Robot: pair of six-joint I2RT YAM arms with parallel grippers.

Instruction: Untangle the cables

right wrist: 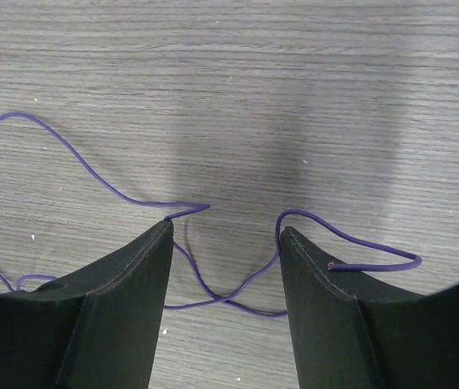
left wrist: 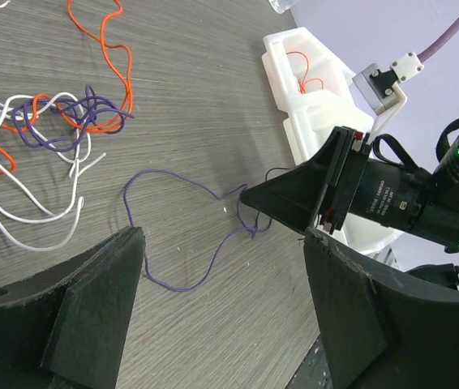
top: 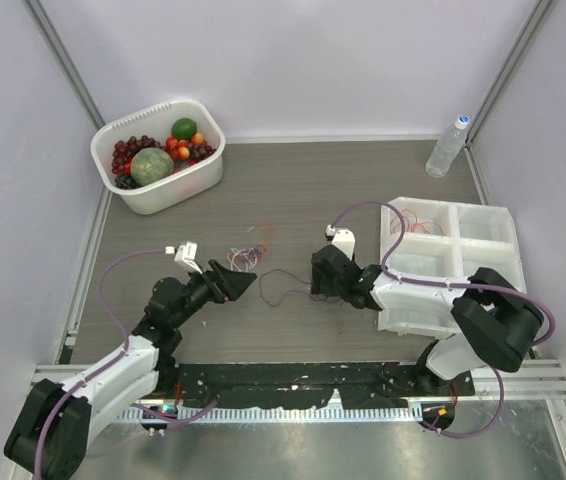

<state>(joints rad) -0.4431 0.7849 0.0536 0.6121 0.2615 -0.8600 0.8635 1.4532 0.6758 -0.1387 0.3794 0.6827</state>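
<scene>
Right gripper point(right wrist: 225, 231) spread astride the limp, featherlight purple wire point(right wrist: 229, 297); I'd pinch that loop, clear of the tangle point(left wrist: 47, 130). Left gripper point(left wrist: 221, 235) spread too.

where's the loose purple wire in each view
Top external: loose purple wire mid-frame, just right of and below the tangle.
Left wrist: wire at centre, right of the tangle.
Right wrist: wire crosses the lower half, passing between the open jaws.
Shared landmark: the right gripper, at the wire's end.
</scene>
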